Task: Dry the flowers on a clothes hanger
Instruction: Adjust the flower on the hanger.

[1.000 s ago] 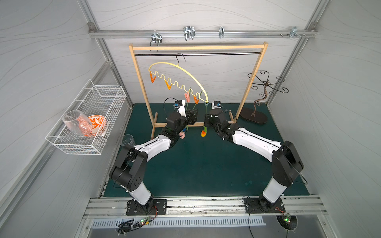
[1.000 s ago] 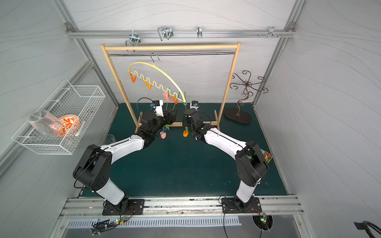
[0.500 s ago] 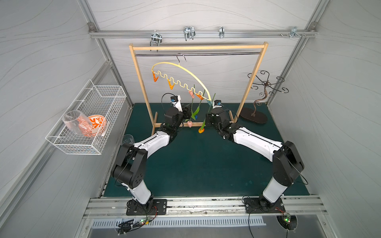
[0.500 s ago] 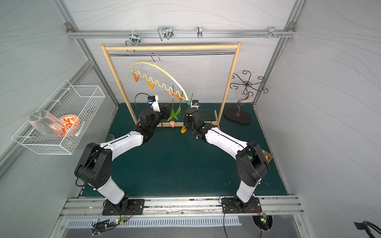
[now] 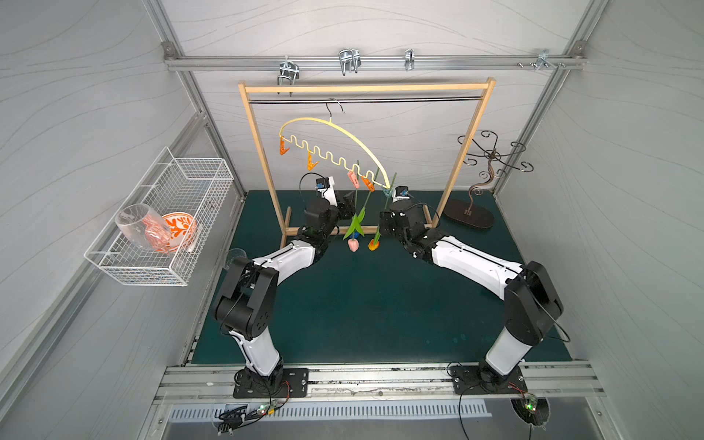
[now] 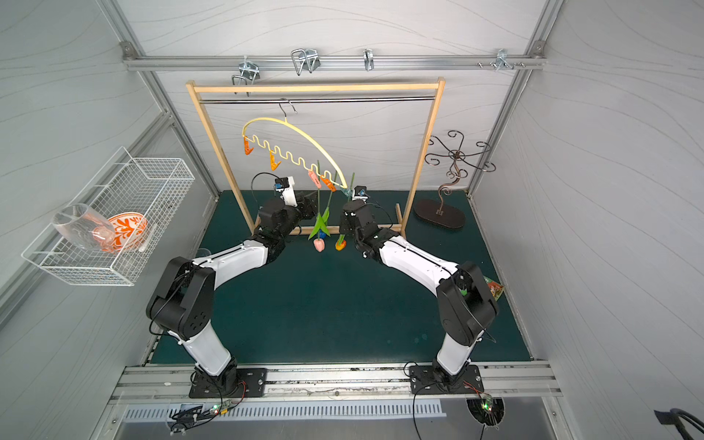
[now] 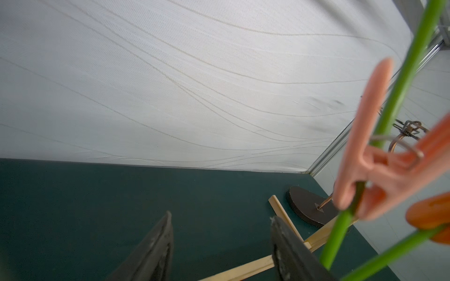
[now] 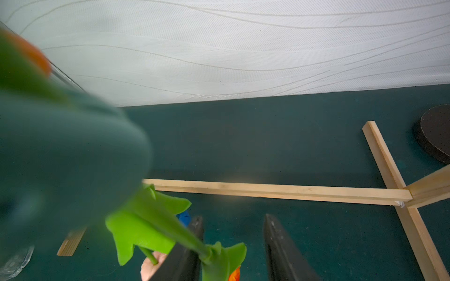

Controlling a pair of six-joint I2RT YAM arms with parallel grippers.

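Note:
The pale yellow clothes hanger [image 5: 343, 131] [image 6: 304, 135] hangs tilted from the rack's rod. Three flowers hang head-down from its pins: pink head [image 5: 353, 244] [image 6: 319, 244], blue head [image 5: 356, 235] behind the leaves, orange head [image 5: 373, 244] [image 6: 340, 244]. In the left wrist view the pink pin [image 7: 365, 158] is clamped on a green stem [image 7: 399, 97]. My left gripper [image 5: 348, 207] [image 7: 220, 216] stands open and empty just left of the stems. On their right is my right gripper [image 5: 384, 224] [image 8: 233, 216], open, with the orange tulip's stem [image 8: 170, 226] crossing one finger, unpinched.
The wooden rack [image 5: 365, 89] stands at the back with its base bars on the green mat. A dark scrolled stand [image 5: 470, 217] is at the back right. A wire basket [image 5: 171, 213] with a glass and bowl hangs on the left wall. A clear glass [image 5: 234, 255] stands by my left arm.
My left gripper has opened and drawn back from the pink pin. The hanger's lower end has swung up, and the pink tulip now hangs from the pin. My right arm has barely moved.

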